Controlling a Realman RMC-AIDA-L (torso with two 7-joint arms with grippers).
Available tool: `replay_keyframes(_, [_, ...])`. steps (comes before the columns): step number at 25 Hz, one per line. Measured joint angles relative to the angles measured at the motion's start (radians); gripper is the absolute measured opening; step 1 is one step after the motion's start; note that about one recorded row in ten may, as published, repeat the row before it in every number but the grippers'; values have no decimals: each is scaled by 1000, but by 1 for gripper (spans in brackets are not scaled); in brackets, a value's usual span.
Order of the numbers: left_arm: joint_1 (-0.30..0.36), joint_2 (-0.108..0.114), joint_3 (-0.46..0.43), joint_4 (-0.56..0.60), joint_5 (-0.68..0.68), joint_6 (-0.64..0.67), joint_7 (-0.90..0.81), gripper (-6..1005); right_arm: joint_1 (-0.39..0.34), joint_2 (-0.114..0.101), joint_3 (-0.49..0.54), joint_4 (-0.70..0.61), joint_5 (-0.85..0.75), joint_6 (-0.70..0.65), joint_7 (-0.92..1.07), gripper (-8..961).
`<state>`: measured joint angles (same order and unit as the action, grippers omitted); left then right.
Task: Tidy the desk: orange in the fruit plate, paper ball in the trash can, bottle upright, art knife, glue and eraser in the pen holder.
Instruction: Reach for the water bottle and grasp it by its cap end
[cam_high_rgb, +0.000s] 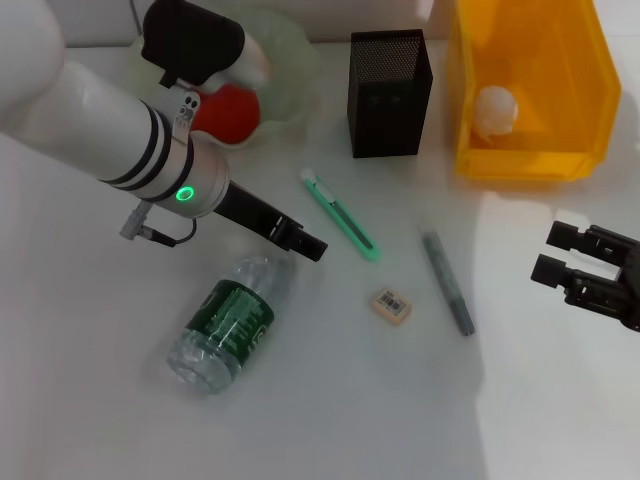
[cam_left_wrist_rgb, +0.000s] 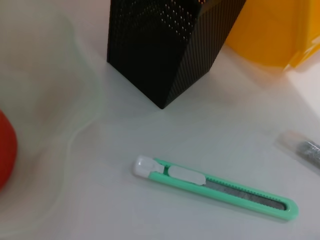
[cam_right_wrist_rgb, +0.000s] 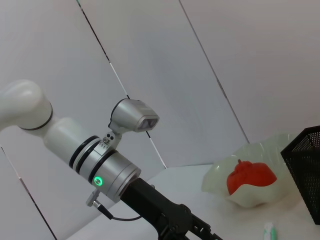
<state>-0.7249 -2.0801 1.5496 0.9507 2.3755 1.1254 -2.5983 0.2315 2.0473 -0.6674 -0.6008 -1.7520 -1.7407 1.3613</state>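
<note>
Nearest me lies the bottle (cam_high_rgb: 225, 328), on its side on the desk (cam_high_rgb: 330, 420) with its green label up, just under my left pincer (cam_high_rgb: 312, 247); those fingers are wide open. Going down in size: the yellow bin (cam_high_rgb: 530, 90) at the far right holds the paper ball (cam_high_rgb: 496, 108). At the far left the plate (cam_high_rgb: 290, 70) holds the orange (cam_high_rgb: 228, 110). Between them stands the black mesh holder (cam_high_rgb: 390, 92). My right pincer (cam_high_rgb: 560, 253) hangs wide and empty at the right edge, well apart from everything. The green knife (cam_high_rgb: 340, 214) lies before the holder, the grey glue stick (cam_high_rgb: 448, 281) to its right, the eraser (cam_high_rgb: 391, 305) between them, nearer me
</note>
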Motion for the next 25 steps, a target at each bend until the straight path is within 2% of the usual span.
replay_keyframes(4, [-5,0,26,1,8,-4,-8,818,0,0,1,3,0,2,-2,733])
replay_keyframes(10, [-4,0,34,13,13,-11,-9,618,4,0,2,4,0,12,0,732])
replay_keyframes(21, [3,0,36,16,13,-5,-7,464,6,-4,20,4,8,14,6,732])
replay_keyframes(25, [23,2,25,55,10,25,-10,463,3,-4,30,4,9,14,6,732])
